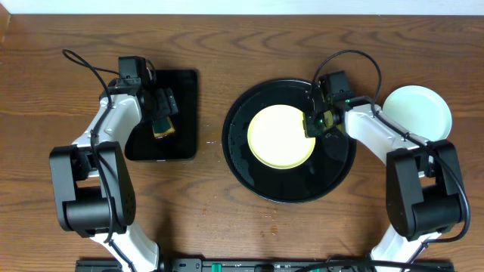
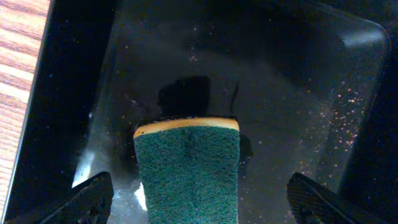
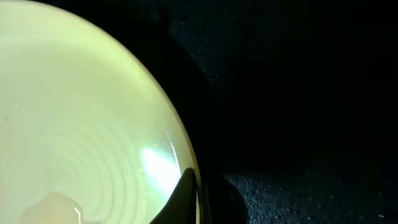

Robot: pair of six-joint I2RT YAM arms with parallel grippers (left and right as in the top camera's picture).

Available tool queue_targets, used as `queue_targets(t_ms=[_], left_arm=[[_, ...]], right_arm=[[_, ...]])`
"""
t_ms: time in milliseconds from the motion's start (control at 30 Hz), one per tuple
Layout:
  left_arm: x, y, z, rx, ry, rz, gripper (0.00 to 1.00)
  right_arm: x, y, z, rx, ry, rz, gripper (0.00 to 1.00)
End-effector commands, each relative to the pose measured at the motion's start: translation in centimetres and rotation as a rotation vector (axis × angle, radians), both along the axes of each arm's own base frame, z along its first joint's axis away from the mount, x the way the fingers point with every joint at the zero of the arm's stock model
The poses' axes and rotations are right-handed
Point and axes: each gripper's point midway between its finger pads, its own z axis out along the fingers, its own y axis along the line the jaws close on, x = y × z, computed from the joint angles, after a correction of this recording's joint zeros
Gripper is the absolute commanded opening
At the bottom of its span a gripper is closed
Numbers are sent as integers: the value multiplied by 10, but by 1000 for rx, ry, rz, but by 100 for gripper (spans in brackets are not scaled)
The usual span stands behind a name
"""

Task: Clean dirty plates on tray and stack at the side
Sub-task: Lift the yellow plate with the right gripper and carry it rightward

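Pale yellow plate [image 3: 81, 106] lies in the round tray [image 1: 240, 162]. Its rim is pinched between the right fingers [image 3: 186, 194], which are fully closed on it. This rim grip suits lifting the plate out, judged to be the step in hand. To the right of those fingers, outside the tray on the surface [image 1: 242, 45], a mint-white plate [image 1: 420, 109] marks the stacking place. Left fingers [image 2: 93, 199] stand wide apart and hold nothing. The sponge [image 2: 186, 168] lies between them on the rectangular tray [image 2: 298, 93], parked clear of the lift.
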Motion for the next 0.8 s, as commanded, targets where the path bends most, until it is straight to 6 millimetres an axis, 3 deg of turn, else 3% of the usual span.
queue_targets(t_ms=[0,200,300,533,767], left_arm=[[-5,2,-9,13,23,-3,89],[-5,2,-9,12,23,-3,90],[-5,2,-9,12,23,-3,90],[-5,2,-9,12,23,-3,90],[-5,2,-9,12,23,-3,90]], right_arm=[[27,-6,61,-50,-177,20,1],[26,-21,150,-234,-424,2,1],[17,-19,181,-343,-518,16,1],[-4,-4,226,-675,-684,51,1],[-27,3,267,-959,-838,-66,1]])
